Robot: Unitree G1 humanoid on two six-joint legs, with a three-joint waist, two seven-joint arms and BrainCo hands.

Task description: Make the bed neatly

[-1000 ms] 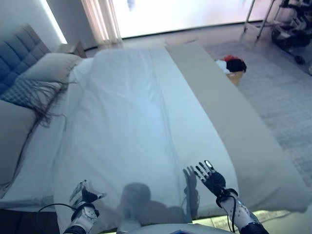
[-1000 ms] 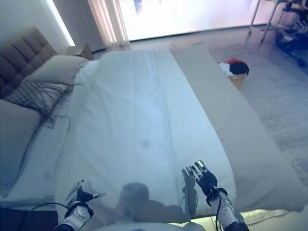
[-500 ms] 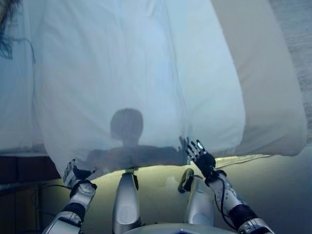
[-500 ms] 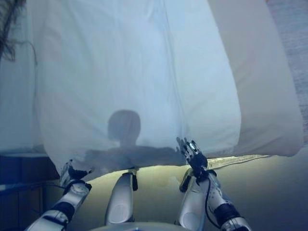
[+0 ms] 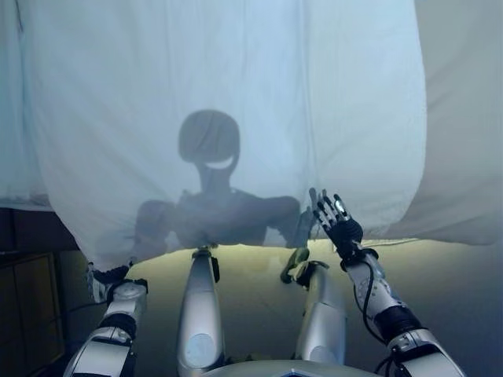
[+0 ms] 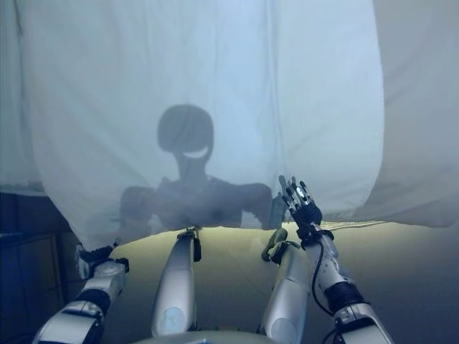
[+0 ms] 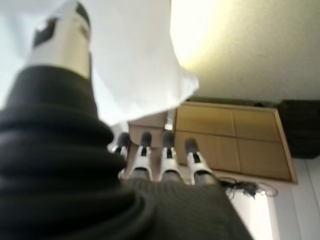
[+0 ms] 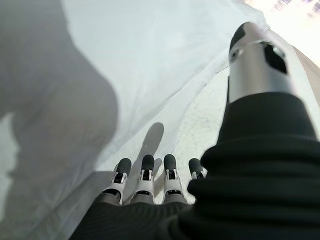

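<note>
Silver-grey arms, dark ribbed covers over wrists and hand backs. Left hand [image 5: 100, 281] and right hand [image 5: 336, 222]: silver fingers, dark tips, thumb set apart.

I read dim, bluish light on the white sheet [image 5: 236, 94], with a dark shadow across its lower middle. A warm yellow glow lights the floor [image 5: 251, 275] toward six o'clock. In my left wrist view the glow glares at twelve o'clock.
</note>
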